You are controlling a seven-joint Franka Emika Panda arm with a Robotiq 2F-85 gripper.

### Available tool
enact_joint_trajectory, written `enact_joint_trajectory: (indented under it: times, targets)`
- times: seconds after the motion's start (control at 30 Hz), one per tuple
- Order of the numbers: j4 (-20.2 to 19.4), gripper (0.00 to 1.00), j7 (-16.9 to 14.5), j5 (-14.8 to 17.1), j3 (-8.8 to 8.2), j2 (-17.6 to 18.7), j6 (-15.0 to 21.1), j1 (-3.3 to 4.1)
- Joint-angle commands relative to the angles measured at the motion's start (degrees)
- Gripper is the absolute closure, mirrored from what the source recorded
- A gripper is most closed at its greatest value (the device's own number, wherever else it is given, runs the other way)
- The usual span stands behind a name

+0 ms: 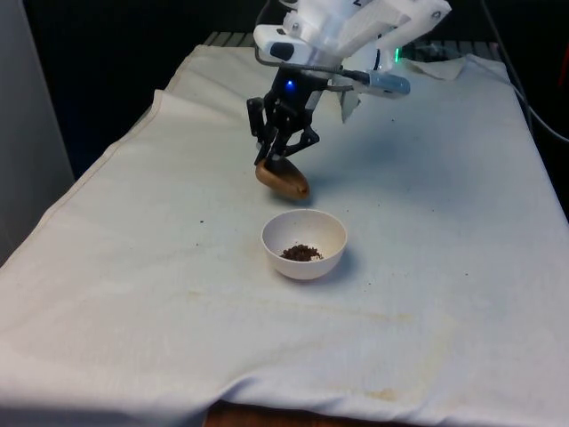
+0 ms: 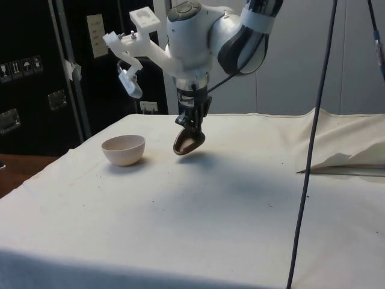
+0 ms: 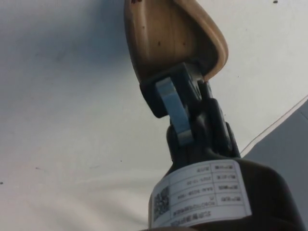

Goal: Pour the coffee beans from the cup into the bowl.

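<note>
We see the wooden cup (image 1: 283,179) tipped on its side, low over the worktop (image 1: 427,222) just beyond the white bowl (image 1: 304,244), which already holds coffee beans (image 1: 301,253). The gripper (image 1: 283,153) has its jaws clamped on the cup's rim, and we judge that grip lets the wrist tilt it.

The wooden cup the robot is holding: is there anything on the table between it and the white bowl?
Nothing visible. The gripper holds the tilted wooden cup just beyond the white bowl, which already has coffee beans in it. Between them lies only bare cloth.
</note>
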Motion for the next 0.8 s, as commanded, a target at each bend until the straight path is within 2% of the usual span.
enact_joint_trajectory:
  times: [0.0,0.13,0.17,0.2,0.4,0.43,0.47,0.67,0.73,0.77]
  targets:
    - [-0.86,1.00,-1.43,1.43,0.57,-0.06,1.43,-0.97]
    - [-1.60,1.00,-2.46,2.64,-0.11,-0.11,2.81,-0.97]
    - [-0.86,1.00,-1.60,1.72,-0.86,0.00,1.83,-0.06]
    - [-1.83,1.00,-2.81,2.92,-0.34,-0.11,3.21,-0.97]
    - [-3.38,1.00,-4.87,5.21,-1.49,-0.23,5.79,-0.97]
    - [-2.41,1.00,-3.78,4.07,-2.18,0.00,4.64,-0.06]
    - [-3.78,1.00,-5.39,5.67,-1.72,-0.17,6.59,-1.09]
    - [-4.30,1.00,-7.39,8.02,-2.29,0.23,8.42,-1.26]
    - [-4.24,0.92,-8.71,9.63,-2.41,0.46,8.88,-1.26]
    - [-3.67,0.87,-7.68,8.48,-3.50,0.23,7.73,-0.23]
